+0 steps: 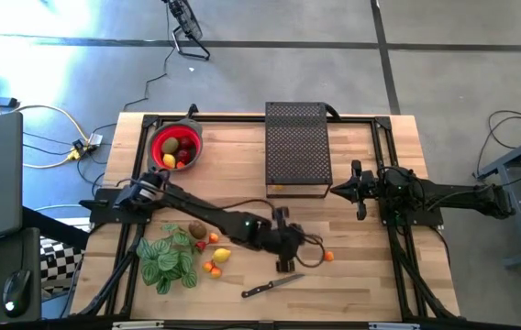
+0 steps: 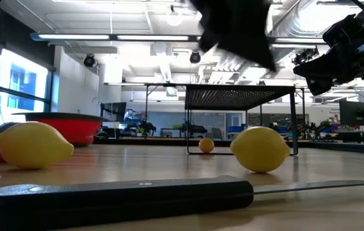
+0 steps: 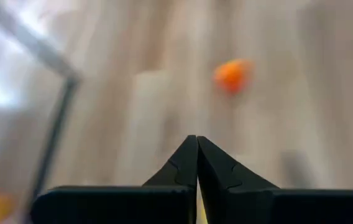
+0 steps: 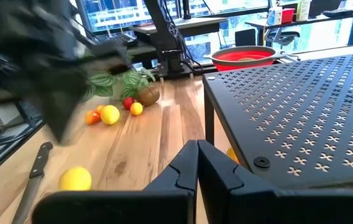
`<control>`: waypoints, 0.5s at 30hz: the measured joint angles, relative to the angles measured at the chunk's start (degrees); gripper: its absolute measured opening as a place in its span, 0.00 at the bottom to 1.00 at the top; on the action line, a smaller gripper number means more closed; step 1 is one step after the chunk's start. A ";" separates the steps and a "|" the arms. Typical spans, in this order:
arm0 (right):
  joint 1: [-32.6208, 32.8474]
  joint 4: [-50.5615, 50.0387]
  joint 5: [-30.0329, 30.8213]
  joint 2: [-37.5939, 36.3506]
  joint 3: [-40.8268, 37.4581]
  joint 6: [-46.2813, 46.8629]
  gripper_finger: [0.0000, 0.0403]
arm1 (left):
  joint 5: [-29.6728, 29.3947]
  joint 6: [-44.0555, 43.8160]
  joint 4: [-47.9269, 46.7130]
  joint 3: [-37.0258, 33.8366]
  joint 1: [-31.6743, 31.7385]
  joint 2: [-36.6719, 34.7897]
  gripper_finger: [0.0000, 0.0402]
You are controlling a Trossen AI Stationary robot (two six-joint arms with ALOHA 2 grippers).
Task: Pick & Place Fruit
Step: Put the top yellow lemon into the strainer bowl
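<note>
A round bright-red plastic bowl [image 1: 177, 145] holds yellow and dark red fruit. The rectangular black metal rack [image 1: 297, 147] is perforated with a fine cross pattern. The leafy plant [image 1: 169, 257] is green with pale stripes. Beside it lie a brown fuzzy kiwi [image 1: 196, 230], a yellow oval lemon [image 1: 221, 256] and tiny orange fruits [image 1: 212, 267] — one small orange piece [image 1: 328, 257] lies apart. The knife [image 1: 271, 286] has a black handle and grey blade, on pale wood planks [image 1: 352, 284].

knife handle [image 2: 115, 200], two lemons [image 2: 260, 149], perhaps bowl [image 2: 66, 126]
</note>
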 joint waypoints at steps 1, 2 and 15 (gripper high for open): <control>0.00 -0.02 0.00 0.00 0.02 0.02 0.00 | 2.11 -0.06 0.15 0.92 -0.16 -0.14 0.00; 0.00 -0.04 0.00 0.00 0.00 0.26 0.00 | 3.63 -0.37 0.03 1.44 -0.15 -0.22 0.00; 0.00 -0.04 -0.02 0.00 0.02 0.44 0.00 | 10.15 -11.39 -8.79 2.76 1.13 0.03 0.17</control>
